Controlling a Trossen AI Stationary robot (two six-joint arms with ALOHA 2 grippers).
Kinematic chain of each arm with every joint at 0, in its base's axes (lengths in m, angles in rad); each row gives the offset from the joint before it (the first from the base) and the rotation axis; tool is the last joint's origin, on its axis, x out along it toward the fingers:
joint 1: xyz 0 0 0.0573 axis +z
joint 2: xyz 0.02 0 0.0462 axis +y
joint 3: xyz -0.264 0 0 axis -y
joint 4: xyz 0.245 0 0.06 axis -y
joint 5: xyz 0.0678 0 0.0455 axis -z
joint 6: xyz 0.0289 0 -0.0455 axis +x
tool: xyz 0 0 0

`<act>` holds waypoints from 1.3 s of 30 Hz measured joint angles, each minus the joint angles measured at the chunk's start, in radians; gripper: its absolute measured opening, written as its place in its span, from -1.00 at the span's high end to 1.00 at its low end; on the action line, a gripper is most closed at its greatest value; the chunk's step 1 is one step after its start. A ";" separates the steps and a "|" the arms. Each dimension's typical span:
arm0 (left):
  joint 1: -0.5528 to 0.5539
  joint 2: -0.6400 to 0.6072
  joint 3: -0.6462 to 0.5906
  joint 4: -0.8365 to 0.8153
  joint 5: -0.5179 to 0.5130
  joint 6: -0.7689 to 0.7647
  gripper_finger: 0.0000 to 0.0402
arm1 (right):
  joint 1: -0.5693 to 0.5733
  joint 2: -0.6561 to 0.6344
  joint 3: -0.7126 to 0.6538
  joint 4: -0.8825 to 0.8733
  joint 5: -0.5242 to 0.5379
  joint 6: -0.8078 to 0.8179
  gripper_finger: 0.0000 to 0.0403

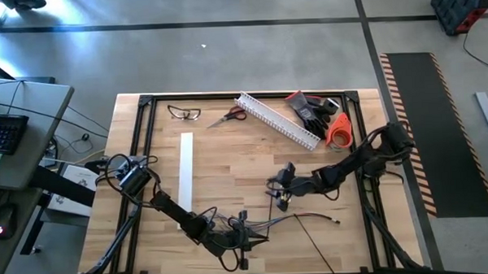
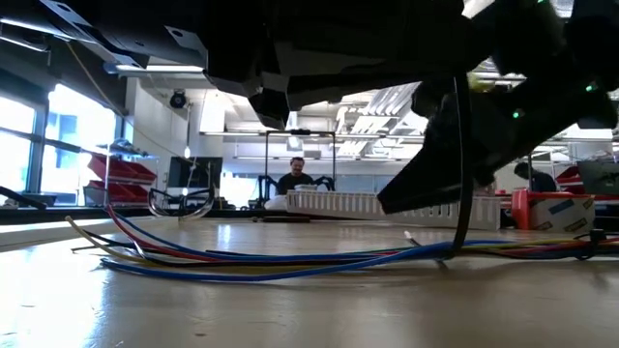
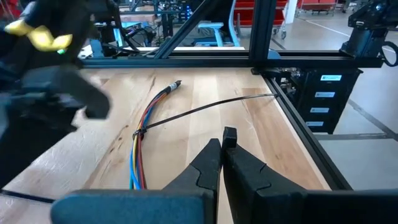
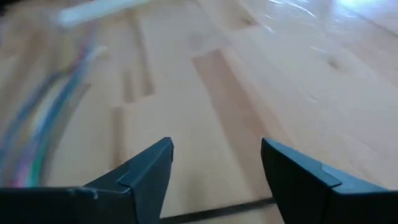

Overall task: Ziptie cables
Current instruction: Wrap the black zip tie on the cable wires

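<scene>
Left gripper [image 1: 244, 249], jaws clenched, is hovering near the cables [image 3: 142, 146] at the bench [image 1: 229, 162] front edge; a ziptie [image 3: 205, 109] apparently looping them. Right gripper [image 4: 214, 165], jaws released, is hovering nearby for the tail.

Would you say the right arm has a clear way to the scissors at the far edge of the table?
Probably yes: the right claw is open and empty, and bare table lies between it and the scissors.
</scene>
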 joint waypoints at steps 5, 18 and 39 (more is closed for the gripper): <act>0.000 0.000 0.000 0.000 0.000 0.000 1.00 | -0.060 0.009 0.000 -0.109 -0.066 0.080 -0.33; 0.000 0.000 0.000 0.000 -0.001 -0.006 1.00 | -0.017 0.026 0.002 -0.080 -0.204 0.108 -0.32; 0.000 0.000 0.000 -0.020 -0.003 -0.018 1.00 | 0.041 -0.019 -0.002 0.164 -0.182 -0.029 -0.32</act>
